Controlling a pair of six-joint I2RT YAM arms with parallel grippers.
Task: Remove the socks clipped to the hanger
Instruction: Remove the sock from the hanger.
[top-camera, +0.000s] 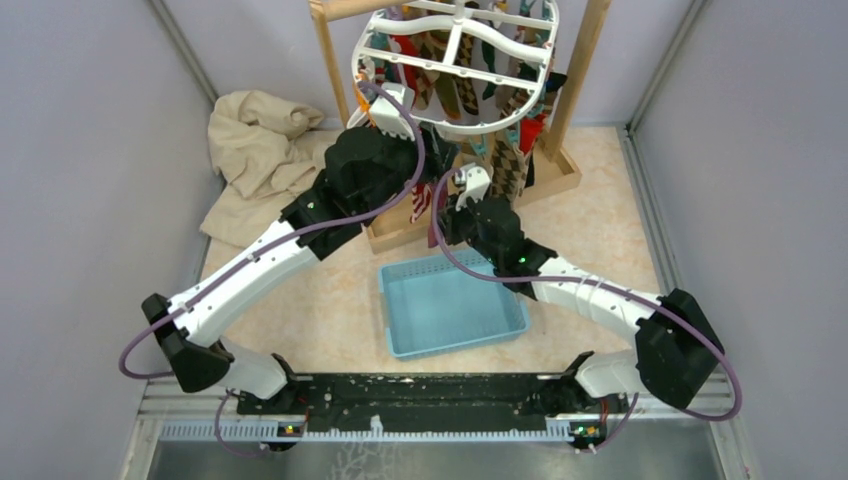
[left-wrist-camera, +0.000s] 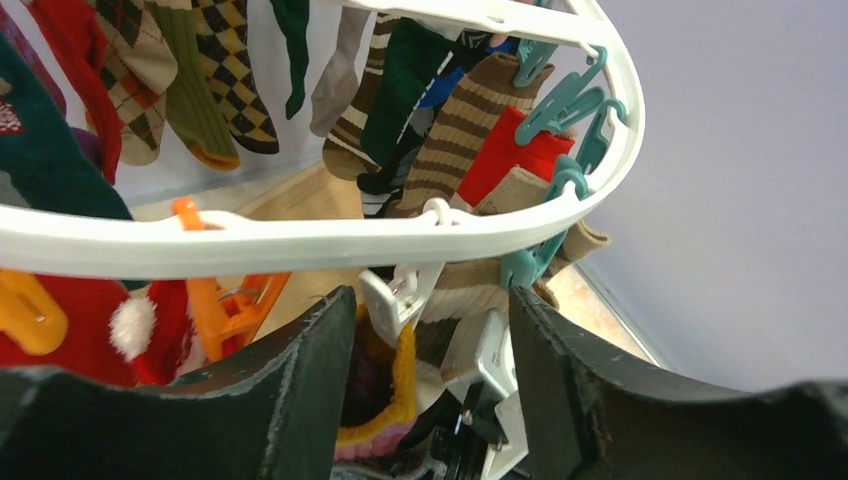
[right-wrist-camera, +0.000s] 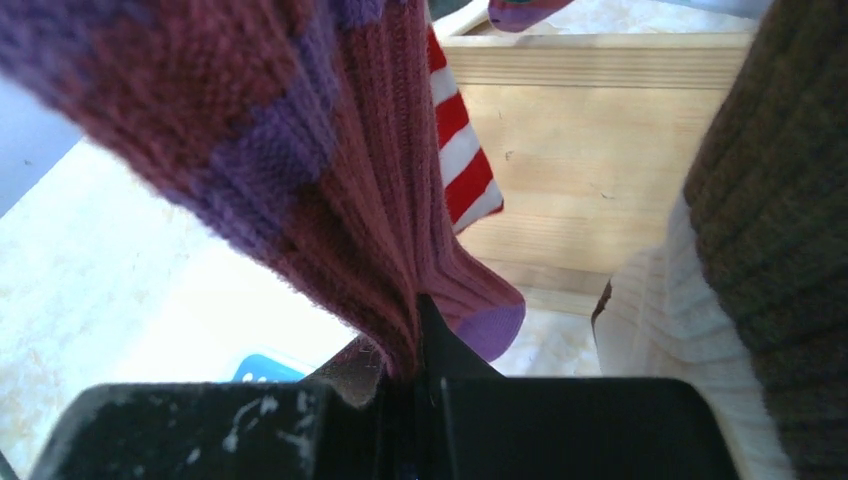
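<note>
The white oval hanger (top-camera: 455, 60) hangs from the wooden stand with many socks (top-camera: 505, 150) clipped under it. In the left wrist view its rim (left-wrist-camera: 300, 240) crosses the frame, with argyle, striped and red socks (left-wrist-camera: 460, 130) behind it. My left gripper (left-wrist-camera: 430, 335) is open just below the rim. A white clip (left-wrist-camera: 395, 300) holding a yellow-cuffed sock (left-wrist-camera: 410, 385) sits between its fingers (left-wrist-camera: 300, 390). My right gripper (right-wrist-camera: 415, 340) is shut on the lower end of a maroon and purple sock (right-wrist-camera: 300, 150), which stretches up and left out of view.
A light blue basket (top-camera: 450, 305) lies on the table between the arms. A beige cloth (top-camera: 255, 150) is heaped at the back left. The stand's wooden base (right-wrist-camera: 600, 150) is close ahead of the right gripper, with a red-and-white striped sock (right-wrist-camera: 455, 160) and a brown and white sock (right-wrist-camera: 770, 200) beside it.
</note>
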